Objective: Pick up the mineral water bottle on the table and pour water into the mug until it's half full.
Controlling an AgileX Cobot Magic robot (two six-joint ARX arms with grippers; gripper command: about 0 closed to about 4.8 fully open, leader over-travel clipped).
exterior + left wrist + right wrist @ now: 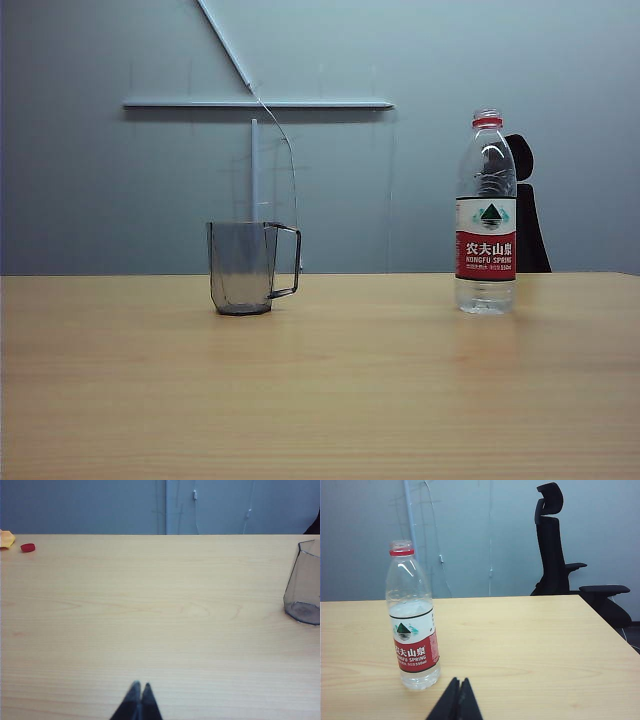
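Note:
The mineral water bottle (487, 215) stands upright on the right of the table (360, 390), uncapped, with a red neck ring and red-and-white label. Water fills it to just above the label. The smoky-grey mug (243, 267) stands to its left, handle toward the bottle, and looks empty. In the right wrist view the bottle (412, 620) is just ahead of my right gripper (460, 681), which is shut and holds nothing. My left gripper (141, 685) is shut too, low over bare table (150, 620), with the mug (304, 585) far off to one side. Neither gripper appears in the exterior view.
A small red piece (28, 547) and an orange scrap (6, 538) lie near the far table edge in the left wrist view. A black office chair (560, 560) stands behind the table past its far corner. A grey wall backs the scene.

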